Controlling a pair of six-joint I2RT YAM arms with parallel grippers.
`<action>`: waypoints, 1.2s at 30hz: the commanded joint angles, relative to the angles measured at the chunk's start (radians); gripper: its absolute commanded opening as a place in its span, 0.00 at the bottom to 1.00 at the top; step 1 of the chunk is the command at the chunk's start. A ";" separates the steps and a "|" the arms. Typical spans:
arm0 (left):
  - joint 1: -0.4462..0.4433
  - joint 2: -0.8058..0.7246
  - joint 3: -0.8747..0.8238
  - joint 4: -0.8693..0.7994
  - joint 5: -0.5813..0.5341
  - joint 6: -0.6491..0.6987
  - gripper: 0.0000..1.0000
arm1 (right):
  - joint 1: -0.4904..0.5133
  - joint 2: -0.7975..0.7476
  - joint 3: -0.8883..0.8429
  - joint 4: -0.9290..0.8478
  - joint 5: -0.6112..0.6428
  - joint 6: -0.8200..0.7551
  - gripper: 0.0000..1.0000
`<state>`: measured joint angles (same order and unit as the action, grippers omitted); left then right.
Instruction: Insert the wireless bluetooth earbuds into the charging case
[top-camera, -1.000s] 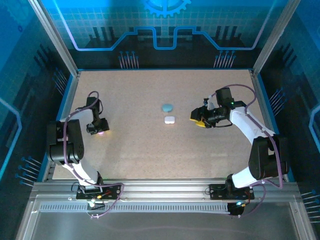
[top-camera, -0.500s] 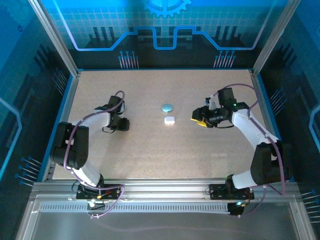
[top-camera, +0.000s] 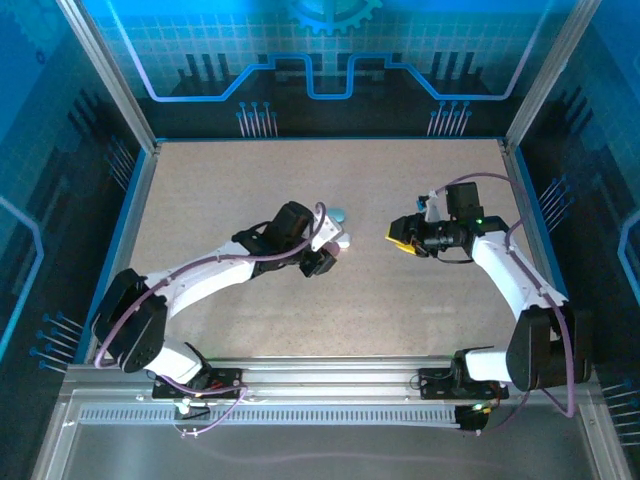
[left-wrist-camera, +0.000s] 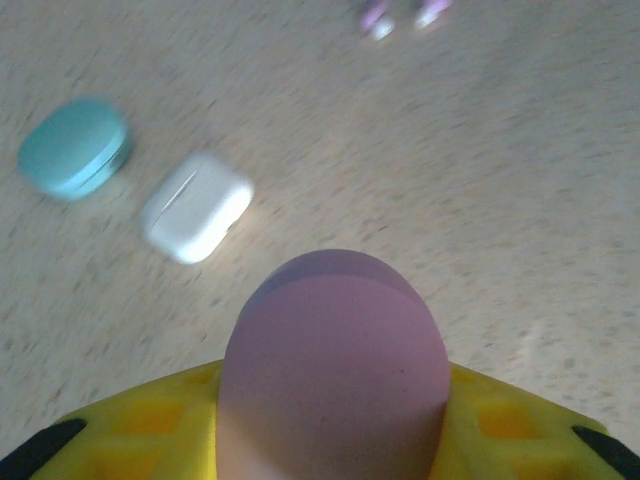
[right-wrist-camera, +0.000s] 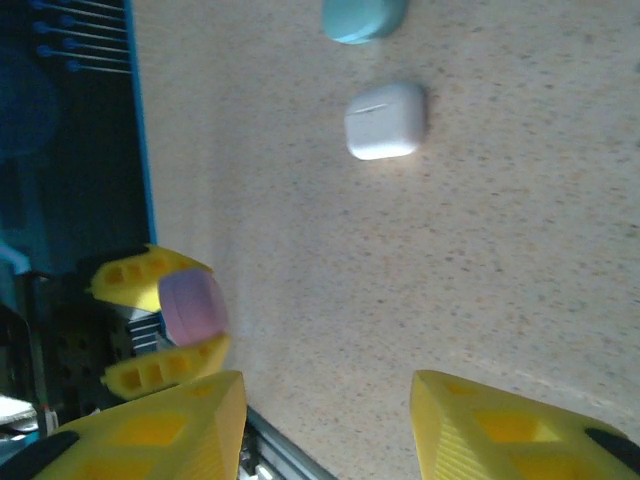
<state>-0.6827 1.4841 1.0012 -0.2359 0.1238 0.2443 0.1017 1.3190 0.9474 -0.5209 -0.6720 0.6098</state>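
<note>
Look for the buds (left-wrist-camera: 377, 17) at the far edge of the left wrist view: two tiny purple specks on the table (left-wrist-camera: 520, 200), blurred, well beyond the white case (left-wrist-camera: 196, 206) and the teal case (left-wrist-camera: 74, 146). Cannot make out more of them than colour.

Probably the step in hand: getting the purple case (left-wrist-camera: 335, 340) up and across to the right gripper, ready to be opened. To do it well, carry high and level. Steer past the white case rather than over it. Hold it up for the right gripper to take, stopping short of the buds so as not to scatter them. Keep the squeeze centred on the rounded shell — smooth by the look of it, and likely to squirt out if pinched off-centre. Leave room for the other arm to reach in.

Grips the purple case in the left gripper (left-wrist-camera: 335, 425), one yellow finger on each side, the rounded end poking forward. Holds nothing in the right gripper (right-wrist-camera: 325, 425) — fingers moderately apart with bare table between them, hanging off to the right of the white and teal cases.
</note>
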 joint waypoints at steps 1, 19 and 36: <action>-0.019 -0.036 0.022 0.068 0.121 0.116 0.39 | -0.007 -0.036 -0.016 0.077 -0.126 0.027 0.48; -0.039 -0.042 0.069 0.052 0.171 0.124 0.39 | 0.199 0.118 0.125 0.021 -0.230 -0.037 0.51; -0.039 -0.039 0.086 0.029 0.163 0.128 0.39 | 0.259 0.204 0.183 -0.043 -0.258 -0.102 0.33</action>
<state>-0.7120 1.4704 1.0523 -0.2085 0.2657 0.3481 0.3447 1.5112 1.1015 -0.5297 -0.9012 0.5373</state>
